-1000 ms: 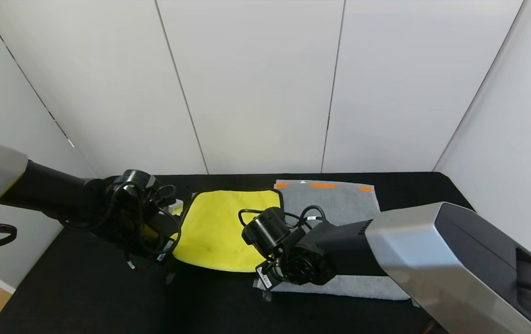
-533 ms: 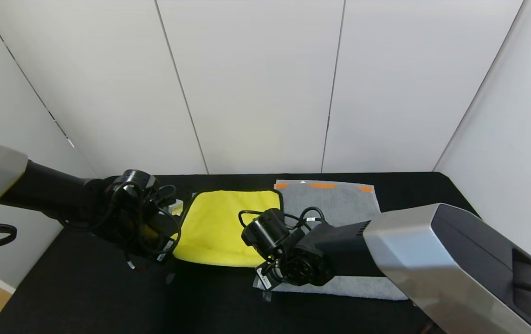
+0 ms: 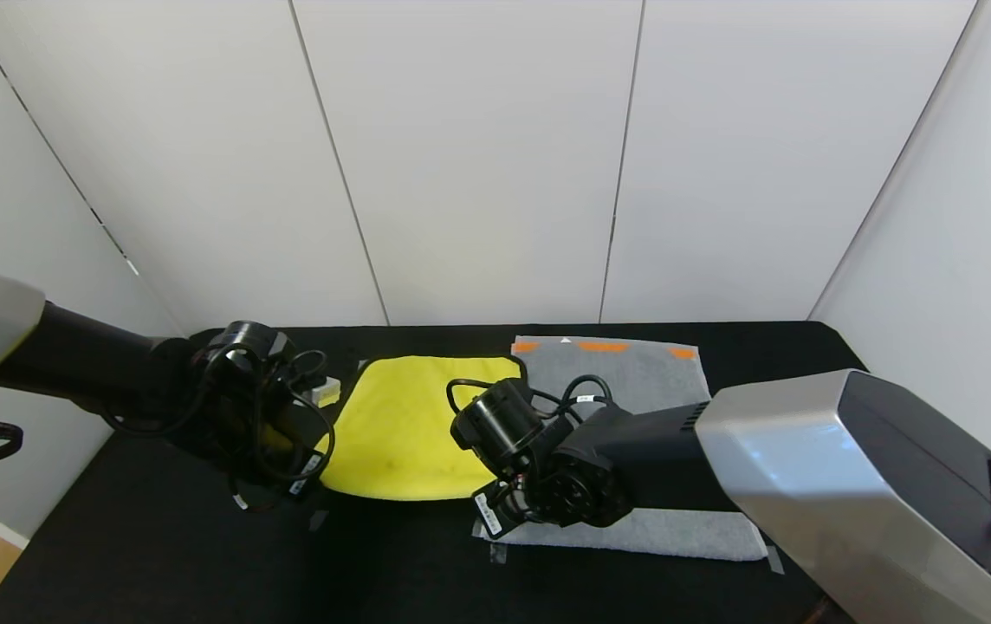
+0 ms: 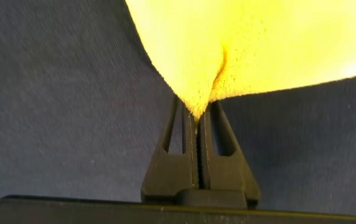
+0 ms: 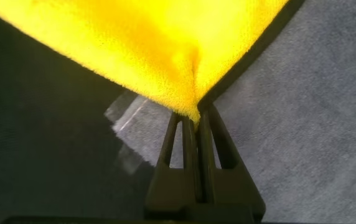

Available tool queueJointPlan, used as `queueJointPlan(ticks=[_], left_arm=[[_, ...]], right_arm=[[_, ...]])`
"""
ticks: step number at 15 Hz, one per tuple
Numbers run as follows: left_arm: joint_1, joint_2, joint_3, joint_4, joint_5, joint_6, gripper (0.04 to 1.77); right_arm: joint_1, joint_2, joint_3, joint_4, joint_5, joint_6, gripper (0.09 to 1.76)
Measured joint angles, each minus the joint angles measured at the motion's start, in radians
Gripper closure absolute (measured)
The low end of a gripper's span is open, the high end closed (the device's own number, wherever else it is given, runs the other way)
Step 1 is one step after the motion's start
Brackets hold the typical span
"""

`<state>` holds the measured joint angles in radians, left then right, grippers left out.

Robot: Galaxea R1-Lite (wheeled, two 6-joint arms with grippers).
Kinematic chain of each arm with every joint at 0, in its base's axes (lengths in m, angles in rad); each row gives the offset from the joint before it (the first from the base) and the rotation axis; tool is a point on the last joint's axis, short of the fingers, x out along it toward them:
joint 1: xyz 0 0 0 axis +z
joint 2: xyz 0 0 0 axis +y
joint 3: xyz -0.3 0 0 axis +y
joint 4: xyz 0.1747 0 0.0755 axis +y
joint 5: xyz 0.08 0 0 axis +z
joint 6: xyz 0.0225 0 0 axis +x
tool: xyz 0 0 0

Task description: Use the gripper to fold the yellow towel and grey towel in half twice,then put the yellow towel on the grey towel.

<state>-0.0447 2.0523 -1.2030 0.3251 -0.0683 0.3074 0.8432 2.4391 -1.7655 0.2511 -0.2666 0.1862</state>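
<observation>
Lifted yellow towel (image 3: 404, 425) corners, both claws.

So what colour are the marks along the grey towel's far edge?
Orange, with a small white mark, on the grey towel; clearest in the head view.

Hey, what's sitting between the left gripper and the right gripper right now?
The yellow towel spans between them in the head view; the left gripper and right gripper each pinch a corner.

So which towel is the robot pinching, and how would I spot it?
Look at the black table in front of the white wall panels. Between the two black arms lies the bright yellow fuzzy cloth, its near corners pinched by the left gripper and right gripper. The bigger grey terry towel beside it has orange marks at its far end; the yellow one is plain.
</observation>
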Motion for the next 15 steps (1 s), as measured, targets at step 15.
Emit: queueJointPlan(ticks=[15], left_arm=[[0.015, -0.302, 0.317, 0.002, 0.020, 0.006, 1.69]], right_arm=[[0.107, -0.187, 0.138, 0.210, 0.174, 0.099, 1.71]])
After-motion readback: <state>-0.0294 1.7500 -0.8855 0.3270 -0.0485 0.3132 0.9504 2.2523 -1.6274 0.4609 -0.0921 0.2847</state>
